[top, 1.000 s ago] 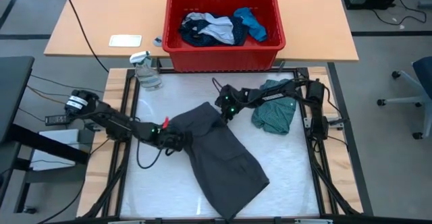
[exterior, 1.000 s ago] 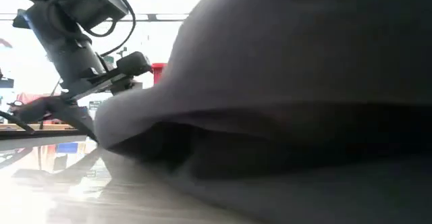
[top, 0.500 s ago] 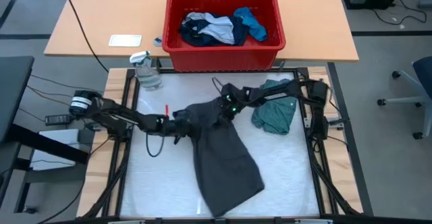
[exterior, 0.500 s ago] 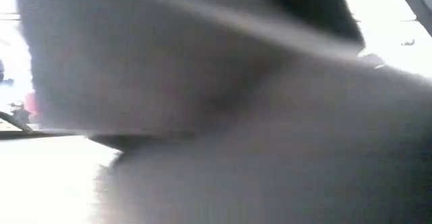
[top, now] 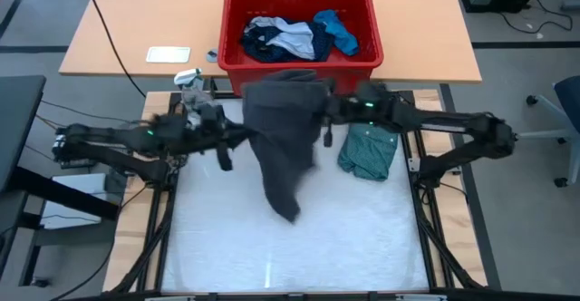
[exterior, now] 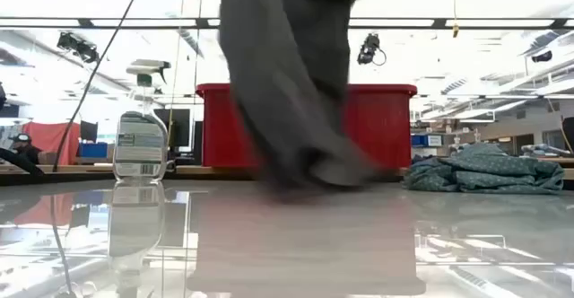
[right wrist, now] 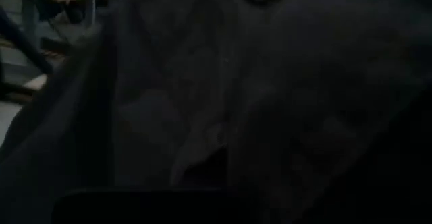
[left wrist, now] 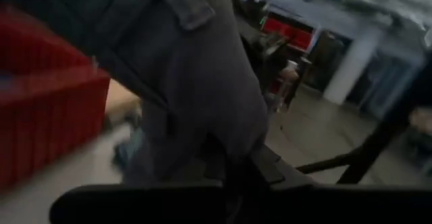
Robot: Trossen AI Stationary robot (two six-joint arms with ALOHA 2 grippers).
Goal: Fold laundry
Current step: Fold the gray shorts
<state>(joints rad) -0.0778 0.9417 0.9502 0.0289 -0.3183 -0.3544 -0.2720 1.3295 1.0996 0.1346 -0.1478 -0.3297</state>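
Note:
The dark grey piece (top: 281, 129) hangs over the table's far half between my two grippers, and its lower end (exterior: 314, 168) rests on the table. My left gripper (top: 241, 136) is shut on its left upper edge. My right gripper (top: 324, 111) is shut on its right upper edge. The teal-green shirt (top: 367, 151) lies bunched on the table at the right, below my right arm. More laundry (top: 299, 36) lies in the red bin. My left gripper holds the dark grey piece by its upper edge on the left (left wrist: 223, 150), coming level from the table's left. The cloth bunches over the fingers and hides how many layers they have. The piece hangs below. My right gripper holds the upper edge on the right (top: 317, 109), coming level from the table's right. In its wrist view dark cloth covers the fingers, so the hold is hidden. The piece hangs between the two grippers, its lower end on the table.
The red bin (top: 367, 65) stands on the wooden desk just beyond the table's far edge. A clear spray bottle (top: 195, 91) stands at the far left corner, close to my left arm. The white table top (top: 344, 237) lies bare toward the near edge.
Both grippers have risen and gone toward the far edge, taking the dark grey piece's upper edge with them. The piece, which lay spread across the table's middle, now hangs from them. Its lower end has been drawn toward the far side and stays on the table.

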